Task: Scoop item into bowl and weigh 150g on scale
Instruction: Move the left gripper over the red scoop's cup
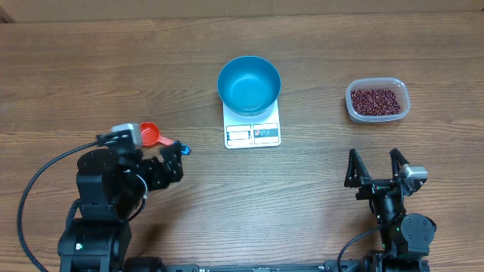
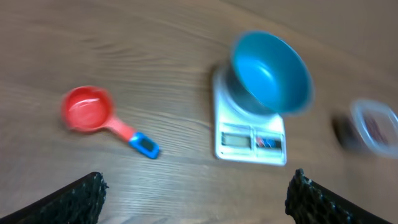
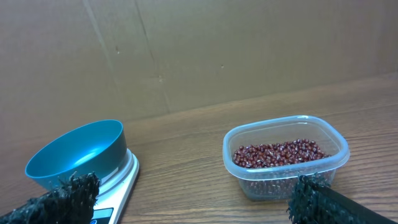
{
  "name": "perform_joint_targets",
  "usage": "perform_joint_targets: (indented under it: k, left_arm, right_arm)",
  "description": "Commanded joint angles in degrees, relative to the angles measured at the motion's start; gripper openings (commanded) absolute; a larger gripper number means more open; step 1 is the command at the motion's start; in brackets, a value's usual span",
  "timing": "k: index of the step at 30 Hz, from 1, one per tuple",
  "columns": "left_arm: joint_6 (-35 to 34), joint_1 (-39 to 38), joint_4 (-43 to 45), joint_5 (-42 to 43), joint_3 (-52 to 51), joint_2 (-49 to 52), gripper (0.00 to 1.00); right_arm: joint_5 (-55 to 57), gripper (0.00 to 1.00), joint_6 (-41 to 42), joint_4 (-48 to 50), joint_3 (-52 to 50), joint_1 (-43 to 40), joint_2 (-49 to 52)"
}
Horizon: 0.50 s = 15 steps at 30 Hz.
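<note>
- Wood-grain table (image 1: pixel 318 45)
- One round blue bowl (image 1: pixel 249 85) on one flat white scale (image 1: pixel 252 134)
- One clear tub (image 1: pixel 377 80), many oval red-brown beans (image 1: pixel 376 100)
- One red scoop (image 1: pixel 150 134)
- Left gripper (image 2: pixel 196 190), right gripper (image 1: pixel 373 155) spread, empty

Blue bowl (image 2: pixel 270 71) on white scale (image 2: pixel 249 140); red scoop (image 2: pixel 93 113) lying left, apart; blurred tub (image 2: pixel 373 127) far right; jaws spread wide.
</note>
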Motion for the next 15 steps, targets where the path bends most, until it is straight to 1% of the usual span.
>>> perform_joint_targets:
  k: [1, 4, 8, 10, 15]
  left_arm:
    - [-15.04, 0.5, 0.44, -10.99, 1.29, -0.09, 0.95]
    - [-18.16, 0.5, 0.57, -12.39, 1.29, -0.09, 0.95]
    - [-18.38, 0.5, 0.66, -12.94, 1.29, -0.09, 0.96]
    - [-17.49, 0.5, 0.68, -12.96, 1.29, -0.09, 1.0]
    - [-13.64, 0.5, 0.68, -12.96, 1.29, -0.09, 1.0]
  right_arm:
    - [0.39, 1.0, -0.04, 0.26, -0.61, 0.37, -0.57]
    - [0.39, 1.0, -0.04, 0.26, -0.61, 0.37, -0.57]
    - [0.39, 1.0, -0.04, 0.26, -0.61, 0.37, -0.57]
    - [0.39, 1.0, -0.04, 0.26, -0.61, 0.37, -0.57]
    - [0.39, 1.0, -0.04, 0.26, -0.61, 0.37, -0.57]
